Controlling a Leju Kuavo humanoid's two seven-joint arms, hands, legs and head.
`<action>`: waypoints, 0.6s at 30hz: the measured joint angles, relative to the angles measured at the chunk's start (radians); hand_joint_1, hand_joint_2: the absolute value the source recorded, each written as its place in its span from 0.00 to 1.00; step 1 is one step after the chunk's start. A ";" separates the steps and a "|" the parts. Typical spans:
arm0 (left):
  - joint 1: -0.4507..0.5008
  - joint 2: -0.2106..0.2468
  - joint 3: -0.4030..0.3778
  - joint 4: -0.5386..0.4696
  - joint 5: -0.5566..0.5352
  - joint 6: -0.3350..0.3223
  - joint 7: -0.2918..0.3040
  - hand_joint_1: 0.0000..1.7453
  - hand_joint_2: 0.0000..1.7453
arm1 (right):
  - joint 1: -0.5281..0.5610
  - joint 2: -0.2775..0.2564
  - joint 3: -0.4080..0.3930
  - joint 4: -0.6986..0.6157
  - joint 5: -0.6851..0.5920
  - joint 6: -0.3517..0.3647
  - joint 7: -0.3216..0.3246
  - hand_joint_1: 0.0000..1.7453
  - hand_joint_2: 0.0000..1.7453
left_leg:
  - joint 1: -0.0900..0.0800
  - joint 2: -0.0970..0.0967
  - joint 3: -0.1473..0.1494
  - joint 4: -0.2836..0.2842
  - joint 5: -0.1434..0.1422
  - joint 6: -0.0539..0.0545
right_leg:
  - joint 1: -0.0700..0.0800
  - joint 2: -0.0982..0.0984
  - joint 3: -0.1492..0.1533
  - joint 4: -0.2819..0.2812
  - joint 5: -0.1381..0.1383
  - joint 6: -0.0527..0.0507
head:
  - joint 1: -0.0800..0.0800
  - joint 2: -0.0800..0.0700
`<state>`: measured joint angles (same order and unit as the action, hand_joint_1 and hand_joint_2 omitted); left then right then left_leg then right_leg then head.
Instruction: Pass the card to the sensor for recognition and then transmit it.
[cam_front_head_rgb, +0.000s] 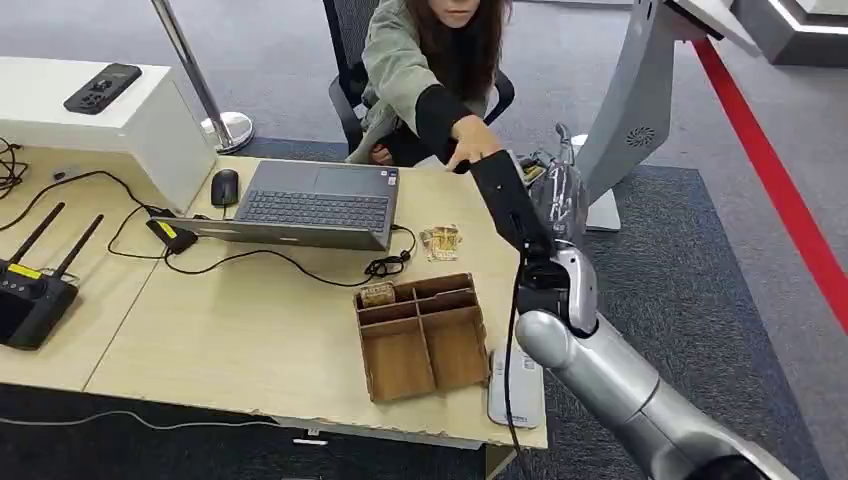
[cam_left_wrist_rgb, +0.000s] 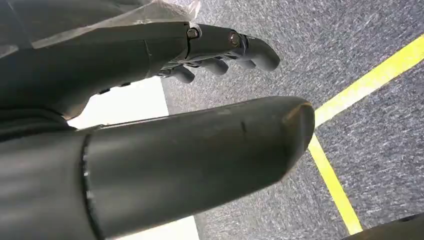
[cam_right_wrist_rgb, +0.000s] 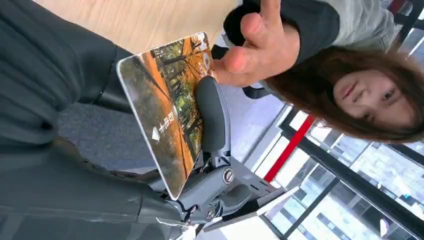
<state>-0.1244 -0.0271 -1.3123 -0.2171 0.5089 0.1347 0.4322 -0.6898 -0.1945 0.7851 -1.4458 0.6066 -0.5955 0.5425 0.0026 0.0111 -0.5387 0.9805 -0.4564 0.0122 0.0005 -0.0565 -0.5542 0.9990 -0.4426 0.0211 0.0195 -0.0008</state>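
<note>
Card (cam_right_wrist_rgb: 167, 107), thin, stiff, likely slippery, is pinched at its lower edge by right hand (cam_right_wrist_rgb: 200, 165); free top edge is offered to person's hand (cam_right_wrist_rgb: 250, 50).

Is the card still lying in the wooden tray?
No: the right hand holds the card up, with a person's hand reaching for it.

bench (cam_front_head_rgb: 250, 320): light wood
on it: laptop (cam_front_head_rgb: 305, 205), mouse (cam_front_head_rgb: 225, 186), wooden divider tray (cam_front_head_rgb: 422, 335), black router (cam_front_head_rgb: 30, 295), loose cards (cam_front_head_rgb: 441, 241), cables
</note>
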 joint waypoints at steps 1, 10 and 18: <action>0.000 0.000 0.000 0.000 -0.002 0.000 -0.001 0.00 0.00 | -0.003 0.002 0.005 0.006 -0.019 0.001 -0.005 1.00 1.00 | 0.000 0.000 0.000 0.000 0.000 0.000 | 0.000 0.000 0.000 0.000 0.000 0.000 | 0.000 0.000; -0.002 0.000 -0.002 0.000 -0.009 0.002 -0.018 0.00 0.00 | -0.059 0.092 0.043 0.183 -0.249 -0.028 -0.157 1.00 1.00 | 0.001 0.000 0.000 0.000 0.001 -0.001 | 0.000 0.000 0.000 0.000 0.000 0.000 | 0.000 0.000; 0.000 0.000 -0.002 0.000 0.008 -0.002 -0.021 0.00 0.00 | -0.088 0.149 0.062 0.286 -0.421 -0.034 -0.259 0.00 1.00 | 0.001 -0.001 -0.002 0.000 0.001 -0.001 | 0.001 -0.001 -0.002 0.000 0.000 0.000 | 0.000 0.000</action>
<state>-0.1242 -0.0271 -1.3146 -0.2171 0.5173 0.1328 0.4112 -0.7780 -0.0454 0.8472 -1.1597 0.1858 -0.6298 0.2839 0.0036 0.0106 -0.5407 0.9805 -0.4558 0.0114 0.0019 -0.0579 -0.5563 0.9994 -0.4428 0.0210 0.0195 -0.0008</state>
